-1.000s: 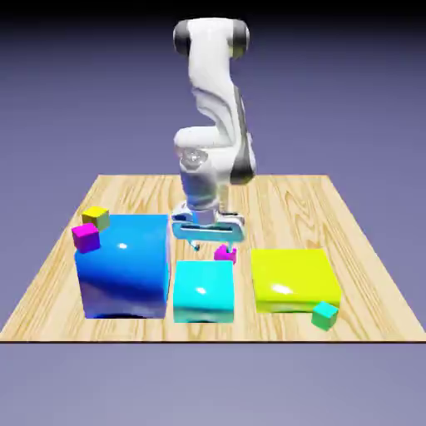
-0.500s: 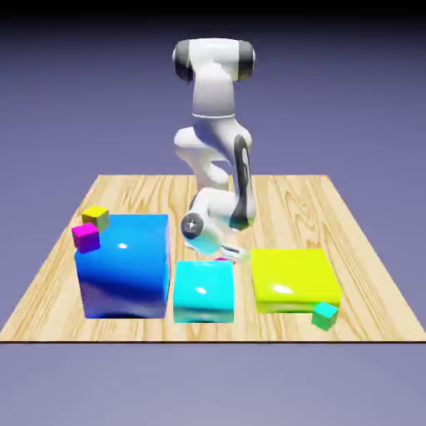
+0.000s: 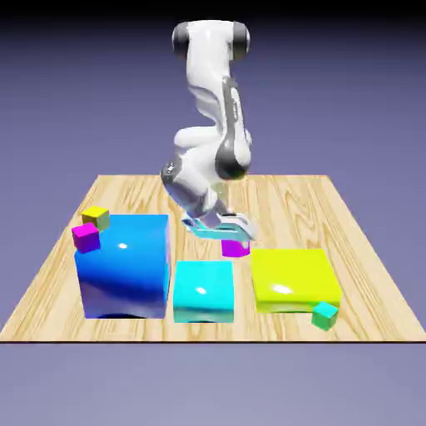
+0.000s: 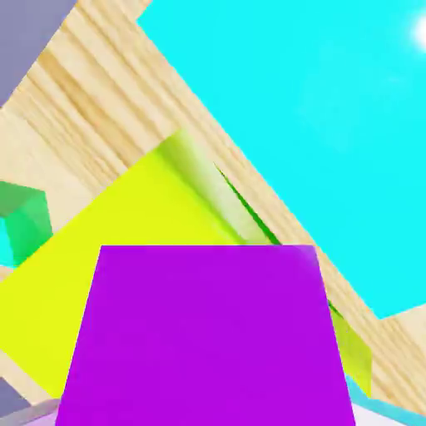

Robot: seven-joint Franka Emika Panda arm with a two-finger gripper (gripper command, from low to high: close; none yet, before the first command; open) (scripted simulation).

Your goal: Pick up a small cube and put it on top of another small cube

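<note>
Gripper (image 3: 235,241) closed on the small magenta cube (image 4: 208,337), we hold it between our fingertips, behind the cyan block (image 3: 204,291) in the exterior view.

Sim lab: robot arm (image 3: 212,125), plain bkgd

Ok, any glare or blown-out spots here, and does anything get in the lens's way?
Exterior view: small white glints on the blue block, cyan block and yellow block; hand view: a white hotspot at the cyan block's edge of frame, and a purple cube covering the bottom middle.
</note>
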